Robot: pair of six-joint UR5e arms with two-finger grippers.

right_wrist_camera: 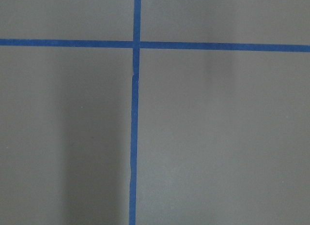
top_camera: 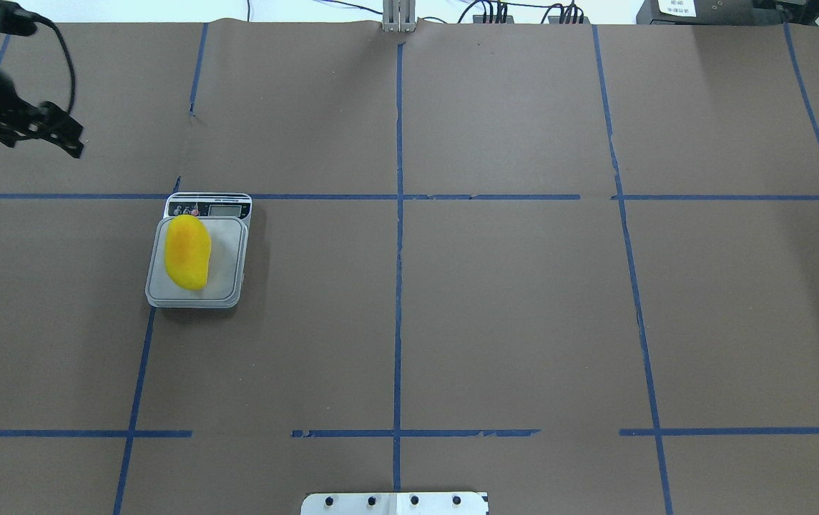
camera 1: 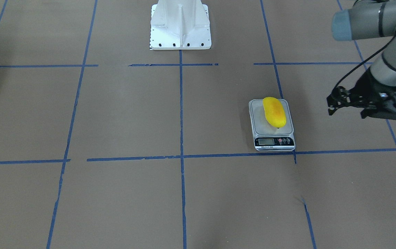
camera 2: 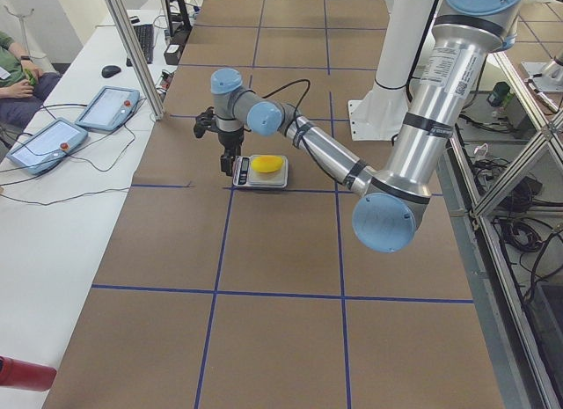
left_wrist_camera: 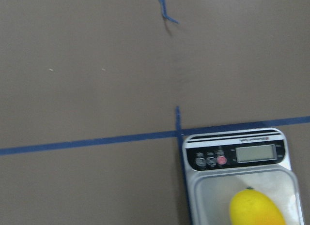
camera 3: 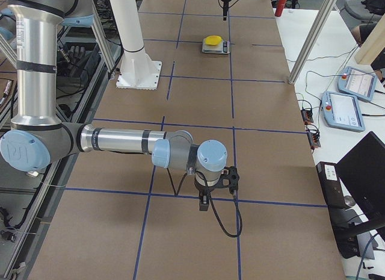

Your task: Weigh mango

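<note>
Hovering off to the side, my left pincer (camera 1: pixel 332 103) hangs with its jaws apparently parted and nothing in them, well apart from the digital kitchen scale (camera 1: pixel 263 127). The mango (camera 1: pixel 274 111) lies on the scale's platform, so placing looks done. Next I should stay clear while the display (camera 1: pixel 266 141) settles. I cannot tell whether my right pincer (camera 3: pixel 204 202), far off, is open or closed.

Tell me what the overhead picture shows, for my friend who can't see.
A yellow mango lies on a small kitchen scale on the left side of a brown table marked with blue tape lines. The left gripper hangs apart from it, near the top left corner.
</note>
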